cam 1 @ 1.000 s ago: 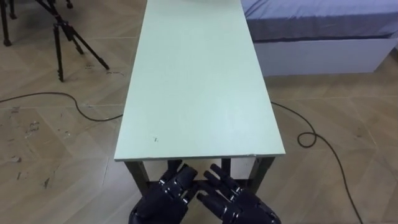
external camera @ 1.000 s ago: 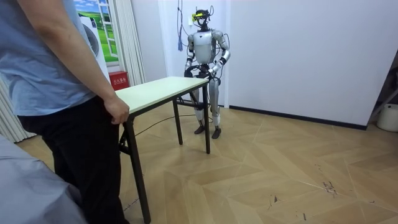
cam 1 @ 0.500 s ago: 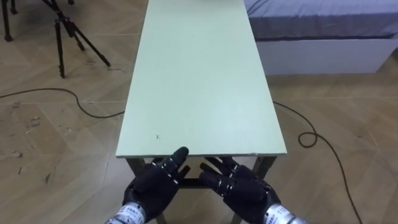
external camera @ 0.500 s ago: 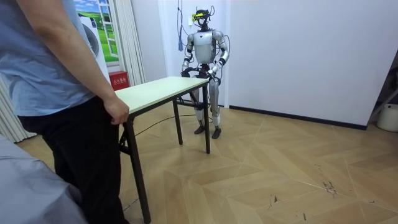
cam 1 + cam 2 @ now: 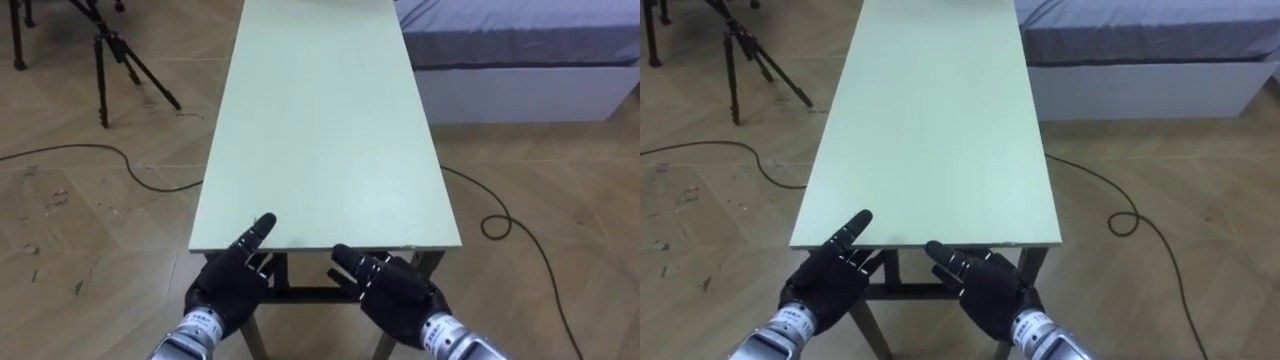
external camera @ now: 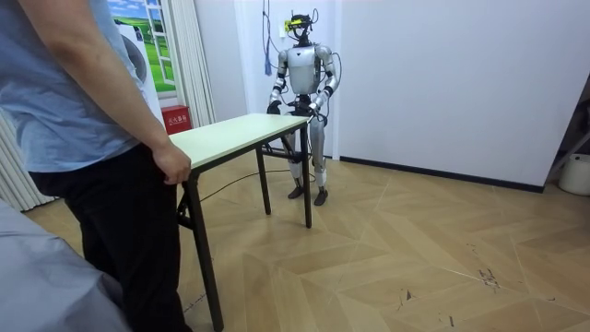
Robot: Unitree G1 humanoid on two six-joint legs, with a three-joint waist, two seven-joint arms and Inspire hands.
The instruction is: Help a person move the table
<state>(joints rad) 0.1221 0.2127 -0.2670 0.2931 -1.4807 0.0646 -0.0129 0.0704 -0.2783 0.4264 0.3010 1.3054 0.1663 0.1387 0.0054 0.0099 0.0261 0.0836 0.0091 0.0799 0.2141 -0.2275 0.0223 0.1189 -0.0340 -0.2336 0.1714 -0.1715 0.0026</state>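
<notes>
Since the job needs two carriers, the items are entered by role.

Item 1: table (image 5: 320,130). Long pale green top on dark metal legs. It stands on the wood-block floor (image 5: 80,230), apparently not yet lifted. It runs lengthwise between the two parties, presumably so that each can take a short end.

Item 2: person (image 6: 83,138). Stands at the end nearest the room camera. The person's hand (image 6: 171,166) is curled over the corner of the top, a hold suited to lifting.

Item 3: robot. Stands upright at the opposite short end, facing along the top.

- left hand (image 5: 232,280): palm turned up and inward, fingers straight and spread, holding nothing. One fingertip overlaps the near edge of the top; contact cannot be confirmed.
- right hand (image 5: 392,290): palm turned up and inward, fingers straight and loosely spread, empty. The tips are at or just under the near edge.

The two hands lie side by side and apart from each other, toward the middle of the short edge. This pose reads as an approach to a grip that has not yet been taken.

Item 4: surroundings. A tripod (image 5: 105,60) stands off the table's left side. A bed (image 5: 510,40) lies close along its right side, so that flank looks tight for carrying.
</notes>
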